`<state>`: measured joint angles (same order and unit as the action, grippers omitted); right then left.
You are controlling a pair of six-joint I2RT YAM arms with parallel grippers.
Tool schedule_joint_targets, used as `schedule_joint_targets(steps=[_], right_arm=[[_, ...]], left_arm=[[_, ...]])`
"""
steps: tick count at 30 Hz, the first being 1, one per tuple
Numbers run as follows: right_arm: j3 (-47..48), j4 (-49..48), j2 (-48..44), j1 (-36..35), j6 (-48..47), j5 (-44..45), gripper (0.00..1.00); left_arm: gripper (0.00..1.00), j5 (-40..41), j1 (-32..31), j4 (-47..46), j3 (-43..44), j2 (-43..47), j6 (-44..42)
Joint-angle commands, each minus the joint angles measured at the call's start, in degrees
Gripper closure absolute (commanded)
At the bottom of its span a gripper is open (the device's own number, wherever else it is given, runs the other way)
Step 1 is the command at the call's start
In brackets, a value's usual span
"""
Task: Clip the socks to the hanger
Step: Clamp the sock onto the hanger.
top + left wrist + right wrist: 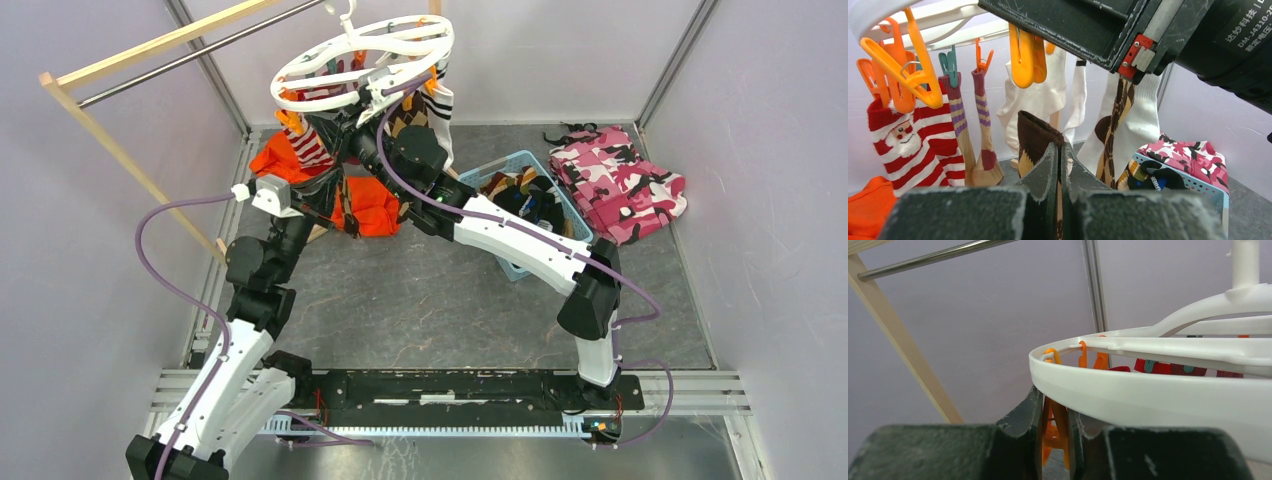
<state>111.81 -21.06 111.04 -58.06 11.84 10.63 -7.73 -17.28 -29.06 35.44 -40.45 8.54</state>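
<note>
A: Near first. Lower centre of the left wrist view, our left gripper (1060,150) is pressed together on the brown argyle sock (1033,132).
B: Right gripper (1055,410) pinches an orange clip (1054,435) under the hanger (1148,395) rim.
A: Progress?
B: We count several hung: Santa sock (908,145) at left, banded socks (962,125), white socks (1040,97) behind. The argyle isn't clipped yet. More wait in the blue basket (1198,184), lower right.
A: Hidden?
B: We can't see the clip's mouth, or the basket count.

Hanger (1148,395) hook past top edge
</note>
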Motion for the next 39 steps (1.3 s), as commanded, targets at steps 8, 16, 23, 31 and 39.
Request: schedule_joint_targets(steps=[8, 16, 23, 31, 39], right_arm=[[1.65, 1.65, -1.12, 0.32, -2.06, 2.68, 1.00], [2.59, 2.17, -0.17, 0.32, -2.47, 2.80, 1.00], [2.64, 2.47, 0.27, 0.33, -2.32, 3.03, 1.00], [2.62, 2.74, 0.63, 0.29, -2.33, 3.17, 1.00], [2.32, 3.04, 0.67, 0.30, -2.61, 3.44, 1.00]], left_arm=[[0.98, 1.49, -0.03, -5.51, 3.91, -1.24, -3.56], [0.98, 2.40, -0.04, -6.21, 3.79, -1.24, -3.47], [0.98, 2.02, -0.04, -6.64, 4.48, -2.24, -3.93], [0.98, 1.49, -0.03, -8.42, 4.97, -3.47, -3.53], [0.98, 1.18, -0.04, -9.80, 5.39, -4.27, -3.26]])
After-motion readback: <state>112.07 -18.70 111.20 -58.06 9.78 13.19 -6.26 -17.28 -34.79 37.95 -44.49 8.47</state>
